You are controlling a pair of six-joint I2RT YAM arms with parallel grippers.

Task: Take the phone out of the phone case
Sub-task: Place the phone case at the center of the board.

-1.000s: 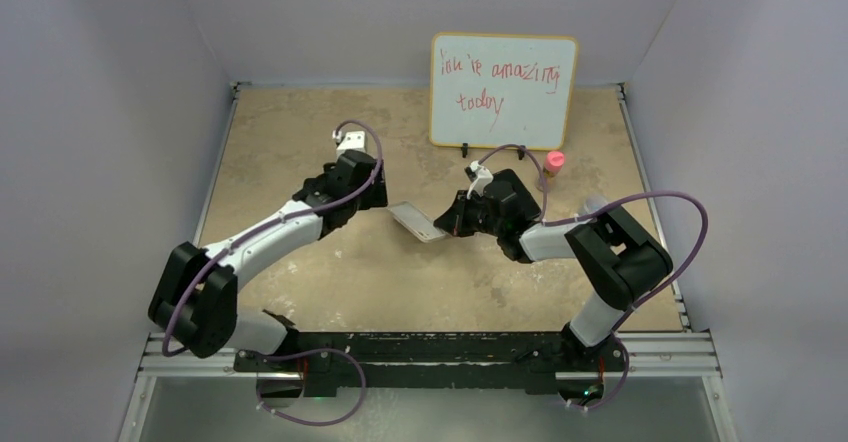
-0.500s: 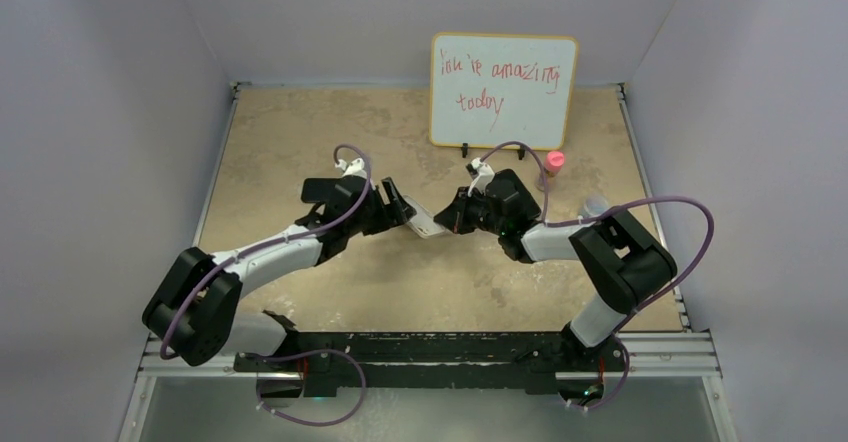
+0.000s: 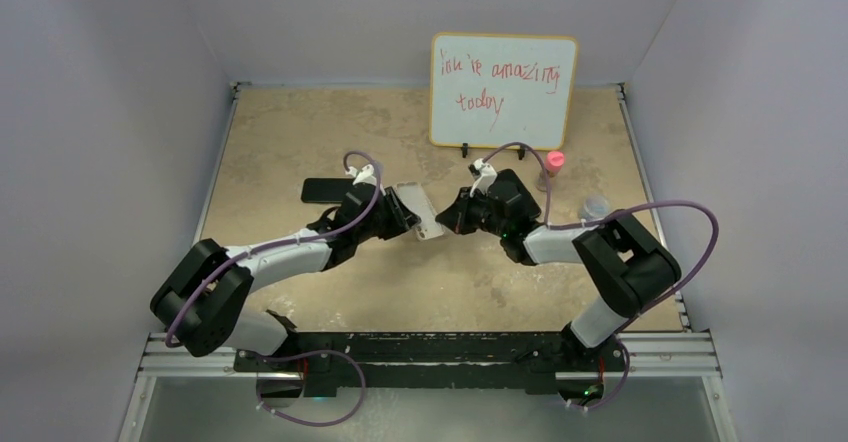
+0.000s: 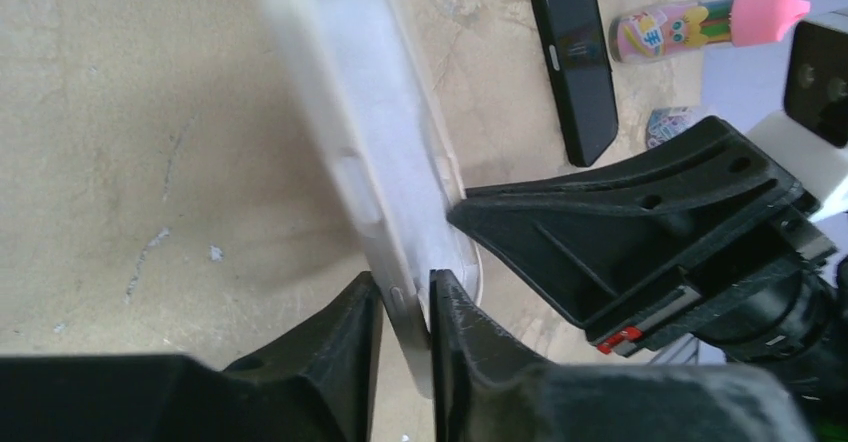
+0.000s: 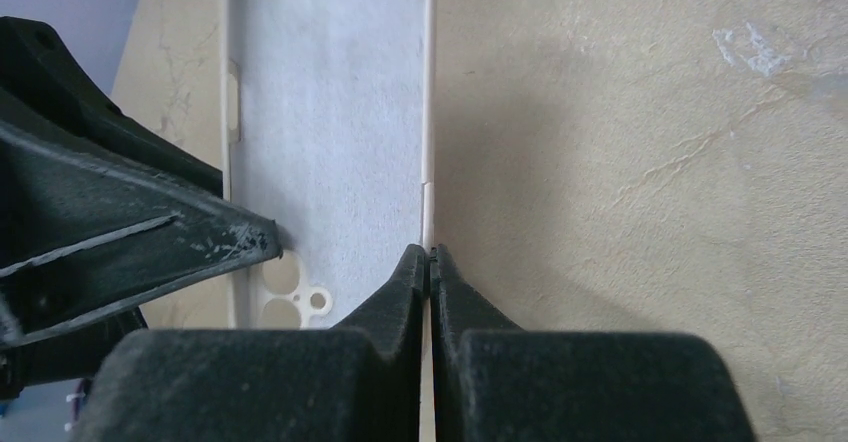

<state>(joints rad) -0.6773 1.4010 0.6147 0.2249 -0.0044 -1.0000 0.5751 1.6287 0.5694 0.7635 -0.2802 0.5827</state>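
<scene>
With your left hand [image 4: 403, 300] and right hand [image 5: 428, 259] both clamped on thin rims of the empty case [image 5: 330, 112], any opposing pull may tear or drop it.

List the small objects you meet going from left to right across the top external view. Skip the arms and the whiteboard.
black phone → white phone case → second black phone → pink-capped bottle → small clear container
</scene>
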